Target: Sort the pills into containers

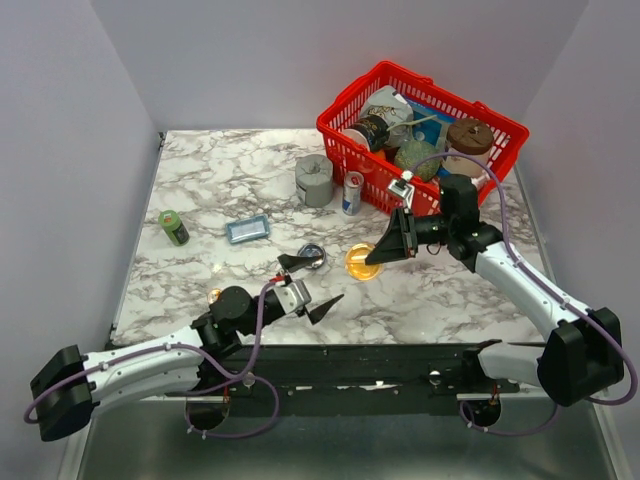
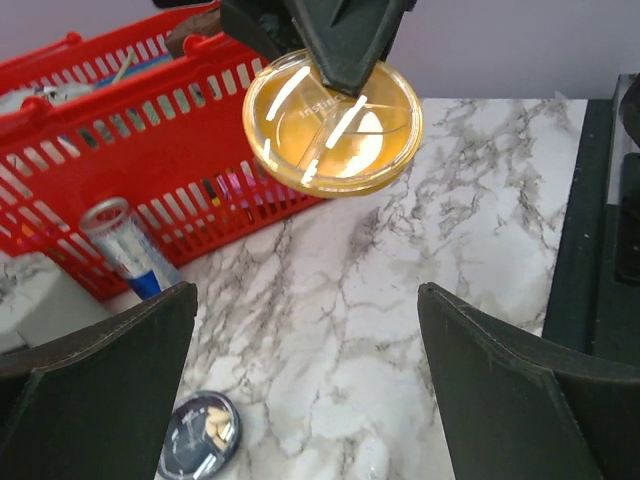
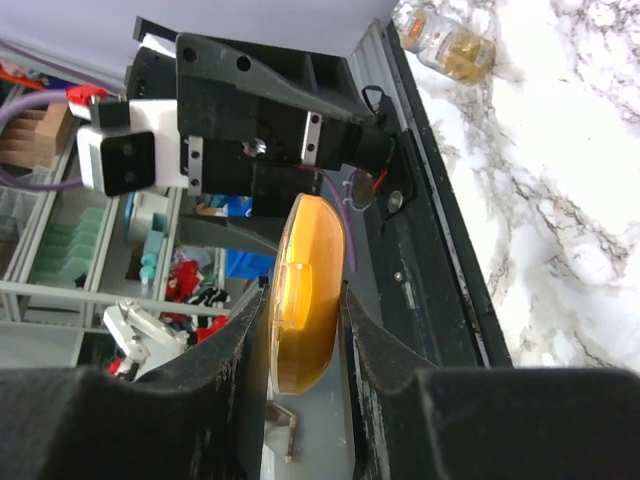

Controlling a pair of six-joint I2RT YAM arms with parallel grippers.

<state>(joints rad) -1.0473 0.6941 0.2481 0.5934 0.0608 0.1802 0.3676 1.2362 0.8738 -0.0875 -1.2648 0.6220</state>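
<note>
My right gripper (image 1: 374, 257) is shut on the translucent orange dish (image 1: 360, 262) and holds it roughly level, its faces between the fingers in the right wrist view (image 3: 310, 260). In the left wrist view the orange dish (image 2: 332, 125) faces the camera and shows inner dividers. The silvery dish with a dark inside (image 1: 312, 256) lies on the marble next to my left gripper (image 1: 310, 285), which is open and empty. That dish (image 2: 198, 435) holds a few pale pills (image 2: 215, 428) beside the left finger.
A red wire basket (image 1: 500, 130) full of items stands at the back right. A can (image 1: 352, 193) and a grey squat cylinder (image 1: 314, 180) stand left of it. A blue tray (image 1: 247, 229), a green bottle (image 1: 174, 227) and a small amber jar (image 1: 215, 295) are at the left.
</note>
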